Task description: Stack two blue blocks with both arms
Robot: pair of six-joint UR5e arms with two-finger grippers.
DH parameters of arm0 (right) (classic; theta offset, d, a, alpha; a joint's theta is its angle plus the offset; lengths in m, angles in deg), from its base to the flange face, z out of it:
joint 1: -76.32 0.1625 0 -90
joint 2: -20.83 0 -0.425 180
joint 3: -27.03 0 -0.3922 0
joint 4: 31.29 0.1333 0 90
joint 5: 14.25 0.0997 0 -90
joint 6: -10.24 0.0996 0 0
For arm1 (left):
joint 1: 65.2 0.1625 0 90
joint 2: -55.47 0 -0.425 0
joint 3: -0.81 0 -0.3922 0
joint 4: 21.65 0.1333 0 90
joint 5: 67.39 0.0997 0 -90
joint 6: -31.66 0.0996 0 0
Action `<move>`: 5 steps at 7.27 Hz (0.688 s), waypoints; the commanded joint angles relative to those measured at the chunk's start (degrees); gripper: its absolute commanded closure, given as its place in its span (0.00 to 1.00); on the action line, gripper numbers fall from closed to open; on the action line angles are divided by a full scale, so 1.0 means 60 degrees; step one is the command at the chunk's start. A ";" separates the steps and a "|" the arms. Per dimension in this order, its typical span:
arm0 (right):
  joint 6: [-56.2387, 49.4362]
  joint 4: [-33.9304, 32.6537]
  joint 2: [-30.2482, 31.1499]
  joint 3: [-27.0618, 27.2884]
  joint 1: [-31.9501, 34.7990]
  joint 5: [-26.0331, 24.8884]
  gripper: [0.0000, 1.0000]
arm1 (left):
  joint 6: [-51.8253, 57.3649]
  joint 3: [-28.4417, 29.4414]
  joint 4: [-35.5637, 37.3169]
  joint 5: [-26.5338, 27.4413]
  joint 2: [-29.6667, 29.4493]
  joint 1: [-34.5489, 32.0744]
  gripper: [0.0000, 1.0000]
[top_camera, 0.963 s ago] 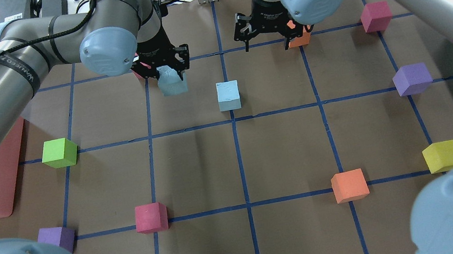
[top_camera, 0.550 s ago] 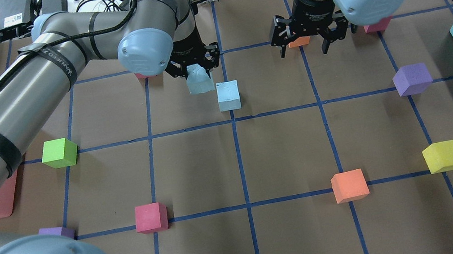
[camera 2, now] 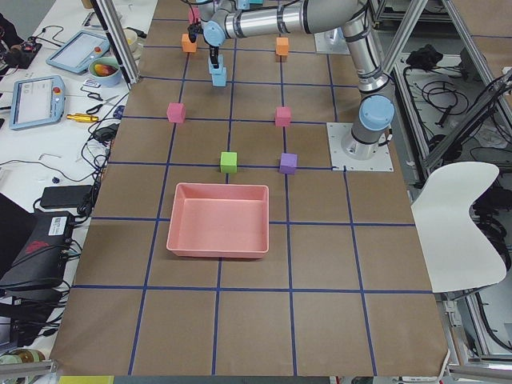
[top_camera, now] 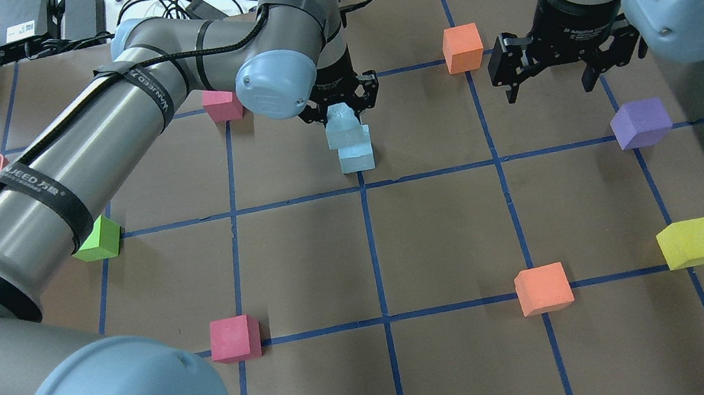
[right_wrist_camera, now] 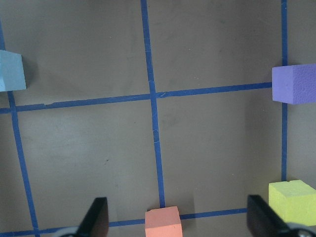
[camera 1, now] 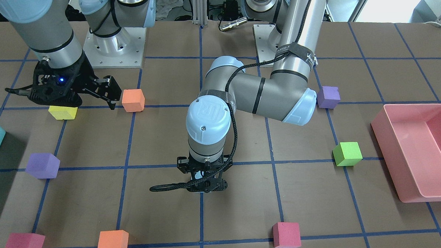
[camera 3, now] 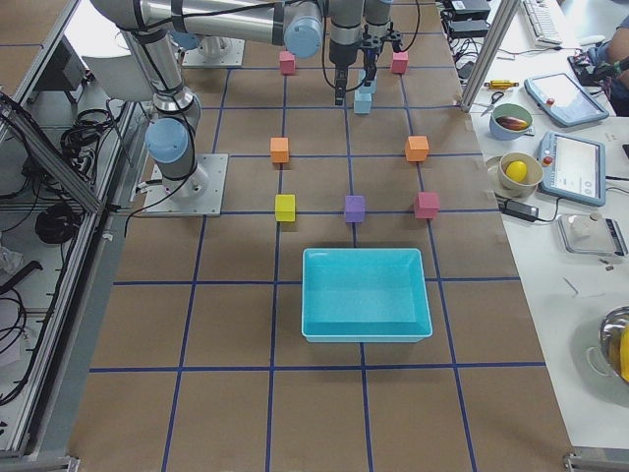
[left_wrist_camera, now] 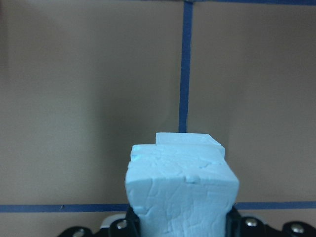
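Left gripper (top_camera: pixel 341 106) was clamped on held blue block (top_camera: pixel 341 130), over second blue block (top_camera: pixel 358 157), lining up drop I guess. Right gripper (top_camera: pixel 550 87) hung open, empty, moving clear.

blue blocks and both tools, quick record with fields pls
left tool: shut on held blue block
held blue block: over the resting blue block, looks partly offset; contact unclear
resting blue block: on the table, free of both tools
right tool: open, empty, beside an orange cube
stack: not yet released
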 commanded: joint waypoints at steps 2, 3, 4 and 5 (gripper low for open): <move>-0.0048 0.0242 0.0420 -0.0049 -0.0005 0.0111 0.00 | -0.0031 0.0004 0.0018 0.0023 -0.0210 -0.0084 0.86; -0.0063 0.0474 0.0437 -0.0049 -0.0005 0.0127 0.00 | -0.0003 -0.0010 0.0221 0.0008 -0.0283 -0.0084 0.74; -0.0078 0.0738 0.0466 -0.0049 -0.0019 0.0112 0.00 | -0.0002 -0.0054 0.0368 0.0022 -0.0357 -0.0084 0.38; -0.0092 0.0827 0.0524 -0.0078 -0.0019 0.0127 0.00 | -0.0075 -0.0069 0.0456 0.0008 -0.0430 -0.0084 0.00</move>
